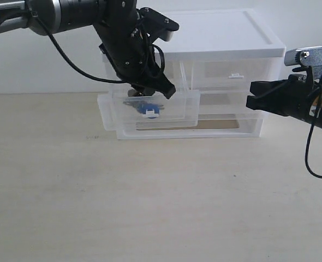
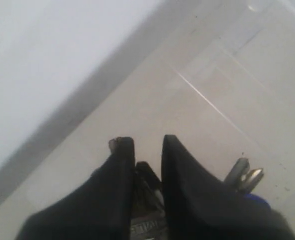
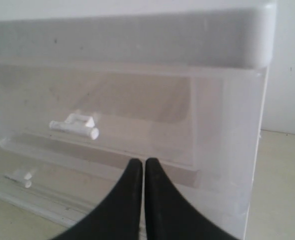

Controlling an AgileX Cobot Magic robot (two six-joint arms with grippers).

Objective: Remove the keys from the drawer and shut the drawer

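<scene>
The drawer (image 1: 189, 111), the upper left one of the clear unit, stands pulled out toward the front. The keys (image 1: 145, 108) lie inside it, blue fob showing through the front wall. My left gripper (image 1: 151, 91) hangs just above them at the drawer's rim. In the left wrist view my left gripper (image 2: 147, 146) is open by a narrow gap with part of the keys showing between the fingers. The keys (image 2: 244, 173) poke out beside one finger. My right gripper (image 1: 250, 95) hovers shut before the unit's right end, and my right gripper (image 3: 139, 161) points at the twin drawer's front.
The white-topped drawer unit (image 1: 226, 41) stands at the back of the beige table (image 1: 150, 207). The shut right-hand twin drawer shows its white tab handle (image 3: 75, 126). The full-width drawer (image 1: 226, 124) sits below. A white wall is behind.
</scene>
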